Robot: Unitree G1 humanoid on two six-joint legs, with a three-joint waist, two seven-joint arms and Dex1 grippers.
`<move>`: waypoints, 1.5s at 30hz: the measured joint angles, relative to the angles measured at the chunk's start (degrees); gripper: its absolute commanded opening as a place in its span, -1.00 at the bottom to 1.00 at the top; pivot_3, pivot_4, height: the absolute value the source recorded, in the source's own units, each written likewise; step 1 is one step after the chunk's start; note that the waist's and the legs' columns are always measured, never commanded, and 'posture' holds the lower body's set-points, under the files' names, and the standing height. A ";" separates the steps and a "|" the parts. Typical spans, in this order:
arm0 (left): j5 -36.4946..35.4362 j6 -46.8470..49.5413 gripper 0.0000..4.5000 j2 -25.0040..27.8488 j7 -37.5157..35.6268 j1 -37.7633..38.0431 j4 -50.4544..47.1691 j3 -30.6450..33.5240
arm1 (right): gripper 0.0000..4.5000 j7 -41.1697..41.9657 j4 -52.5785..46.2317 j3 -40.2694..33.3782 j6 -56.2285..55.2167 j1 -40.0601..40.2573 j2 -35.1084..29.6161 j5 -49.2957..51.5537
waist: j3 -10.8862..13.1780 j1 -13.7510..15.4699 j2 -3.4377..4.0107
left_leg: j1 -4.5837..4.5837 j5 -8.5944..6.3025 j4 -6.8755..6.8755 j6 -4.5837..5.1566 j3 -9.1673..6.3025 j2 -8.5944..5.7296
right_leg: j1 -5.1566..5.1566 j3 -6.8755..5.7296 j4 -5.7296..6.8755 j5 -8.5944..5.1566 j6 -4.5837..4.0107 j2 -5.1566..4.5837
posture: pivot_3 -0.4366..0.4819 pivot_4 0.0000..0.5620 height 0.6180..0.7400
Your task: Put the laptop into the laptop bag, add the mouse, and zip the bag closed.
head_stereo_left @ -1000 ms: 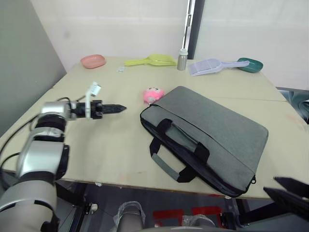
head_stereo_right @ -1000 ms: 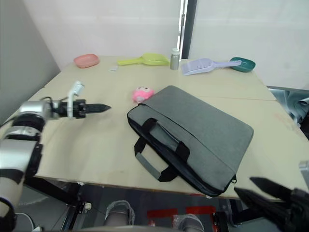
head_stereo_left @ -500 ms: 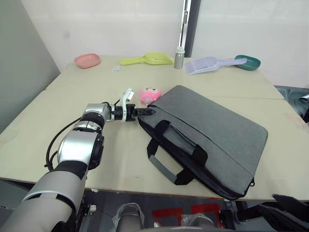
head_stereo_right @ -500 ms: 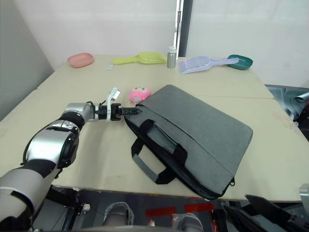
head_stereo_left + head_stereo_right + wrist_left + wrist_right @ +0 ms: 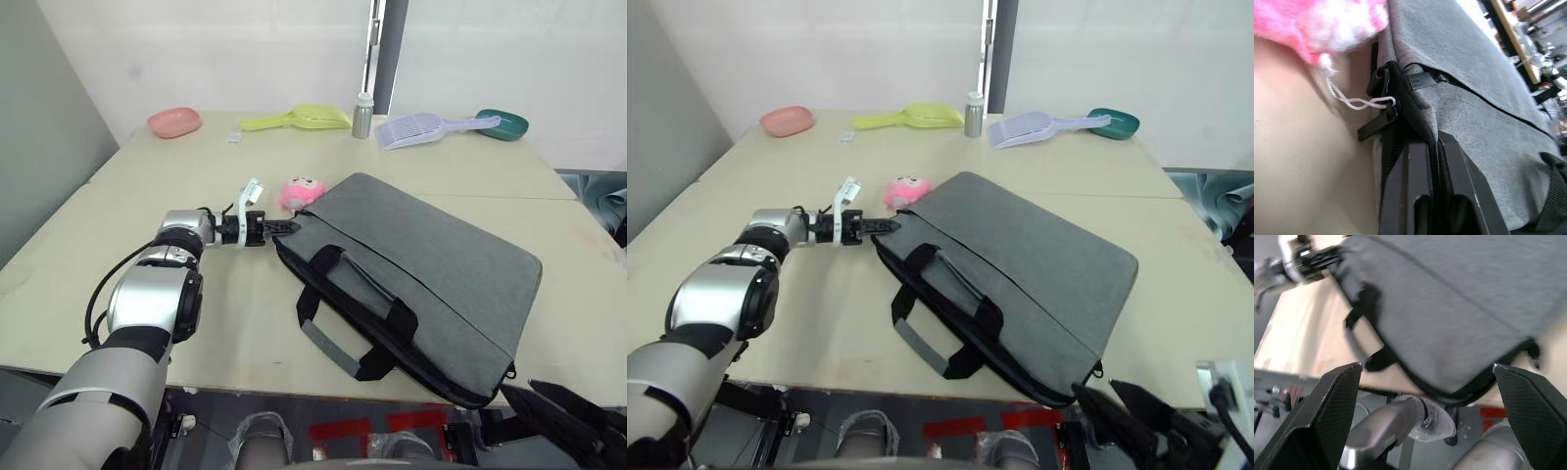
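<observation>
Grey woven-fabric laptop bag (image 5: 421, 284), flat, rectangular, black trim and two black strap handles, lying askew near the tabletop's (image 5: 147, 196) front edge. Left gripper (image 5: 286, 226): two black fingers drawn together at the bag's far left corner, touching it by the black zip pulls (image 5: 1382, 105) and a white cord. Fluffy pink plush toy (image 5: 300, 192) just beside that corner. Right gripper (image 5: 1425, 391): black textured fingers spread wide apart, above the tabletop's front edge, just right of the bag's near right corner.
</observation>
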 measured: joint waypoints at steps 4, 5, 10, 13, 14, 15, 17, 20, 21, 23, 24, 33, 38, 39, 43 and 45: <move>-0.27 2.76 -0.98 2.40 -1.83 2.01 -3.34 0.04 | 1.00 -2.46 4.61 4.78 1.55 -4.92 -2.47 4.03 | 0.01 0.08 0.03 | 0.04 0.00 0.06 0.07 -0.01 -0.04 | 0.11 -0.02 0.01 0.00 0.00 -0.03 | -0.05 -0.47 1.00; -0.53 3.69 -0.98 2.77 -2.42 2.65 -4.31 0.05 | 1.00 -3.37 5.62 6.07 2.01 -5.93 -2.99 4.81 | 0.01 0.16 0.03 | 0.04 0.00 0.07 0.11 -0.01 -0.07 | 0.13 -0.02 0.01 0.00 -0.01 -0.06 | -0.05 -0.47 1.00; -1.53 7.87 -0.98 3.46 -3.40 6.91 -9.93 0.06 | 1.00 -6.99 8.66 11.03 4.64 -8.74 -5.22 5.73 | 0.02 0.51 0.04 | 0.01 0.01 0.13 0.35 -0.04 -0.42 | 0.25 -0.06 0.02 0.00 0.00 -0.41 | -0.05 -0.47 1.00; -2.46 9.50 -0.98 3.47 -2.84 8.45 -12.28 0.12 | 1.00 -7.15 8.66 11.16 5.61 -8.67 -6.08 5.49 | 0.02 0.65 0.03 | 0.00 0.00 0.21 0.39 -0.07 -0.42 | 0.31 -0.08 0.03 0.01 0.00 -0.42 | -0.05 -0.47 1.00; -2.83 9.97 -0.98 3.47 -2.61 8.72 -12.94 0.14 | 1.00 -7.15 8.66 11.16 5.85 -8.65 -6.16 5.41 | 0.02 0.68 0.03 | 0.00 0.01 0.22 0.40 -0.09 -0.42 | 0.32 -0.10 0.03 0.01 0.00 -0.42 | -0.05 -0.47 1.00; -2.94 10.25 -0.98 3.47 -2.47 8.83 -13.40 0.15 | 1.00 -7.16 8.67 11.21 5.98 -8.69 -6.16 5.39 | 0.02 0.69 0.03 | 0.01 0.01 0.22 0.40 -0.09 -0.42 | 0.33 -0.09 0.04 0.01 0.00 -0.42 | -0.05 -0.47 1.00; -3.24 10.73 -0.98 3.54 -2.15 9.10 -14.44 0.18 | 1.00 -7.57 8.69 12.37 6.17 -9.79 -6.16 4.91 | 0.02 0.69 0.03 | 0.01 0.01 0.24 0.40 -0.10 -0.42 | 0.36 -0.11 0.04 0.01 0.00 -0.42 | -0.05 -0.47 1.00; -3.43 11.10 -0.98 3.53 -1.79 9.43 -15.09 0.20 | 1.00 -9.38 8.76 16.54 6.62 -13.20 -6.13 3.10 | 0.01 0.62 0.03 | 0.01 0.01 0.27 0.40 -0.11 -0.43 | 0.38 -0.11 0.06 0.01 0.01 -0.42 | -0.05 -0.47 1.00; -3.43 11.21 -0.99 3.51 -1.63 9.53 -15.23 0.20 | 0.89 -10.27 9.05 18.01 6.82 -14.57 -6.07 2.80 | 0.01 0.57 0.03 | 0.02 0.01 0.28 0.40 -0.12 -0.43 | 0.40 -0.12 0.05 0.02 0.02 -0.42 | -0.05 -0.47 1.00; -3.47 11.52 -1.00 3.46 -1.38 9.90 -16.12 0.20 | 0.61 -12.64 10.25 20.62 7.03 -18.32 -6.01 1.67 | 0.00 0.48 0.01 | 0.03 0.02 0.31 0.40 -0.13 -0.43 | 0.43 -0.12 0.07 0.03 0.04 -0.42 | -0.05 -0.47 1.00; -3.47 11.58 -1.00 3.53 -1.33 9.97 -16.39 0.20 | 0.46 -13.39 11.13 21.35 7.25 -19.75 -6.02 1.57 | -0.03 0.46 -0.05 | 0.04 0.02 0.31 0.40 -0.14 -0.43 | 0.49 -0.13 0.06 0.04 0.05 -0.42 | -0.05 -0.47 1.00; -6.01 13.77 -1.00 4.79 -1.19 13.47 -22.53 0.18 | -0.80 -12.36 15.61 21.42 8.57 -25.81 -8.49 0.84 | -0.01 0.04 0.01 | 0.16 0.02 0.45 0.41 -0.11 -0.43 | 0.68 -0.05 0.10 0.10 0.11 -0.42 | -0.05 -0.47 1.00; -8.62 16.20 -1.00 7.48 -0.62 16.08 -28.73 0.25 | -0.98 -10.40 19.01 21.71 10.66 -35.94 -14.42 -1.31 | 0.03 -0.45 0.05 | 0.07 0.03 0.47 0.41 -0.12 -0.42 | 0.59 -0.07 0.15 0.11 0.11 -0.41 | -0.05 -0.47 1.00; -9.48 17.01 -1.00 8.55 -0.25 16.97 -30.18 0.66 | -0.98 -9.54 20.22 22.82 11.41 -39.01 -15.62 -1.83 | 0.03 -0.55 0.06 | 0.05 0.04 0.48 0.41 -0.13 -0.40 | 0.53 -0.08 0.15 0.11 0.11 -0.39 | -0.05 -0.47 1.00; -12.50 20.17 -1.00 13.26 1.67 21.48 -36.89 3.81 | -0.98 -5.64 25.91 30.61 14.44 -53.56 -17.46 -6.35 | 0.04 -1.47 0.08 | -0.11 0.09 0.45 0.38 -0.14 -0.37 | 0.28 -0.14 0.17 0.09 0.07 -0.35 | -0.05 -0.47 1.00; -13.91 21.82 -1.00 15.48 2.55 24.51 -40.28 5.47 | -0.98 -3.47 29.13 35.30 15.90 -60.27 -17.28 -9.48 | 0.06 -2.02 0.10 | -0.25 0.10 0.44 0.37 -0.13 -0.39 | 0.17 -0.16 0.16 0.09 0.06 -0.37 | -0.05 -0.47 1.00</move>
